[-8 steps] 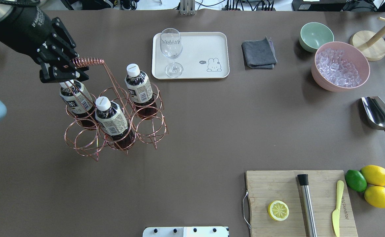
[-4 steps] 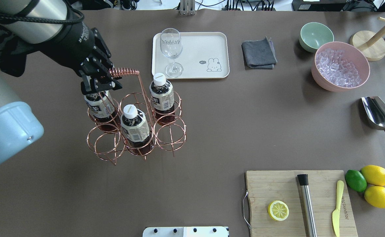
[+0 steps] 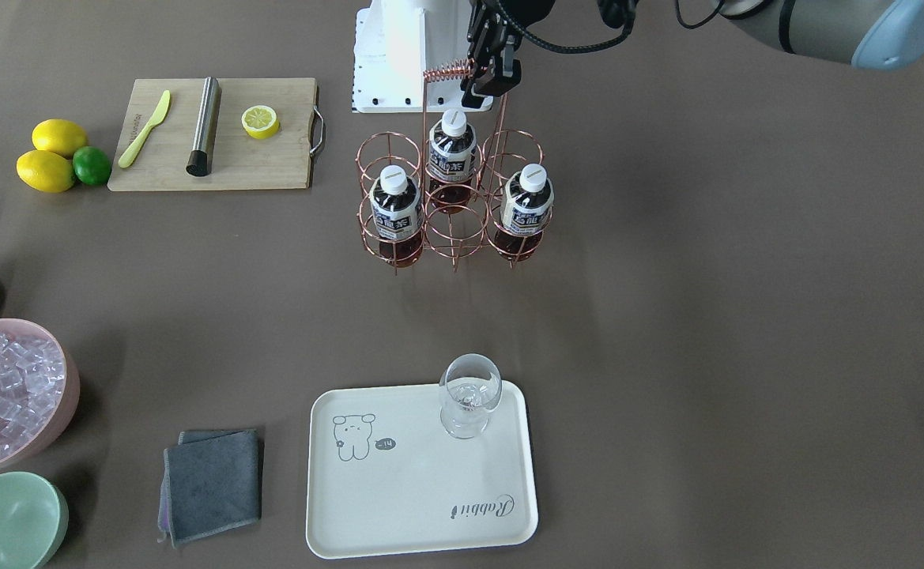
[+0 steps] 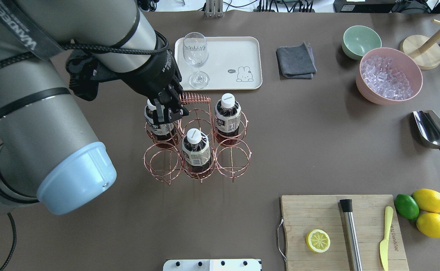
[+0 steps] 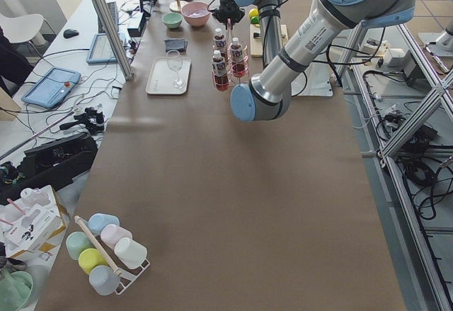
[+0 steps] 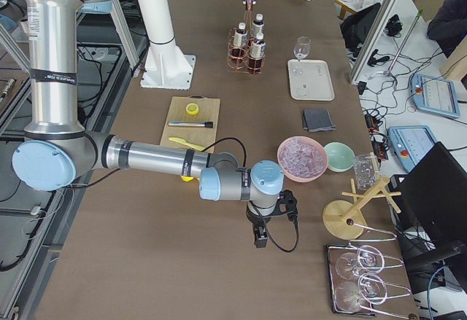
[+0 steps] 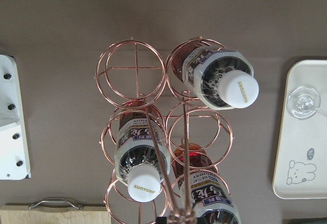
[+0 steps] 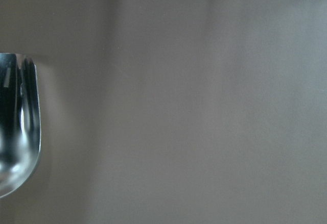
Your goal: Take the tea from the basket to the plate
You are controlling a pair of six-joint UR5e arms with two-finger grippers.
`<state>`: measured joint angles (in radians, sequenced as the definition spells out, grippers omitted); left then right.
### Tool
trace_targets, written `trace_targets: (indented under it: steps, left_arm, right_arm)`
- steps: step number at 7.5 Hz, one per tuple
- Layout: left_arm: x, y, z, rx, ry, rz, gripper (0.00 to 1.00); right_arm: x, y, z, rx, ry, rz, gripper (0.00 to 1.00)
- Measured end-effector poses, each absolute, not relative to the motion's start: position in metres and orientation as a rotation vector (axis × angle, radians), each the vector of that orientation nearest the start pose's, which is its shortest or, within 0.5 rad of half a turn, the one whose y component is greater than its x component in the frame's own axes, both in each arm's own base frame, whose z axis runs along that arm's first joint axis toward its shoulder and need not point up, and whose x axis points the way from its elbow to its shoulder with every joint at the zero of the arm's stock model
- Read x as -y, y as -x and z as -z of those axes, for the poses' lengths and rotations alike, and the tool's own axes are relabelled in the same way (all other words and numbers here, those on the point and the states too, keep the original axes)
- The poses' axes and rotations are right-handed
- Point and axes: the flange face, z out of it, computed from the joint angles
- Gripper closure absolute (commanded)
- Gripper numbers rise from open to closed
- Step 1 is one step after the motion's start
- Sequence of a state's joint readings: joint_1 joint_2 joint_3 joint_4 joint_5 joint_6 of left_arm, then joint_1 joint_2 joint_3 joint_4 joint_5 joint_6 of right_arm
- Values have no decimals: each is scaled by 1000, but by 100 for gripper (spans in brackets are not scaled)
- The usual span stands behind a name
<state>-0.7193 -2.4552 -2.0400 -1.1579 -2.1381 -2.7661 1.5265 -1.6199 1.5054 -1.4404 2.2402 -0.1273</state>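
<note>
My left gripper (image 4: 171, 104) is shut on the coiled handle of the copper wire basket (image 4: 196, 99), also seen in the front view (image 3: 446, 73). The basket holds three tea bottles: one under the gripper (image 4: 157, 124), one in front (image 4: 195, 148), one at the right (image 4: 227, 113). The left wrist view looks down on the basket (image 7: 135, 68) and the white caps. I cannot tell whether its feet touch the table. The cream plate (image 4: 227, 52) lies just beyond the basket. My right gripper (image 6: 259, 236) shows only in the right side view; I cannot tell its state.
A stemmed glass (image 4: 196, 56) stands on the plate's left part. A grey cloth (image 4: 296, 60), green bowl (image 4: 361, 41), pink ice bowl (image 4: 389, 75) and metal scoop (image 4: 432, 130) lie to the right. A cutting board (image 4: 317, 214) sits front right.
My left arm has carried the basket with its three bottles to the right, from the table's left part to the middle, close to the plate's near edge.
</note>
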Motion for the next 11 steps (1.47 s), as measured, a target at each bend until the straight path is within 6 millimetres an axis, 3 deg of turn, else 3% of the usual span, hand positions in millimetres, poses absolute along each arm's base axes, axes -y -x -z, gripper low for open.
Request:
trace_targets:
  steps: [3, 5, 8, 11]
  left_arm:
    - [393, -390, -15, -838, 761, 1427, 100]
    - [392, -407, -18, -838, 765, 1430, 100]
    - [395, -415, -20, -838, 768, 1434, 100]
    - [394, -415, -20, -838, 768, 1433, 100]
  right_arm:
    - [472, -51, -709, 668, -42, 171, 0]
    - [472, -51, -709, 667, -41, 170, 0]
    - [473, -50, -706, 668, -47, 174, 0]
    - [485, -47, -658, 685, -133, 206, 0]
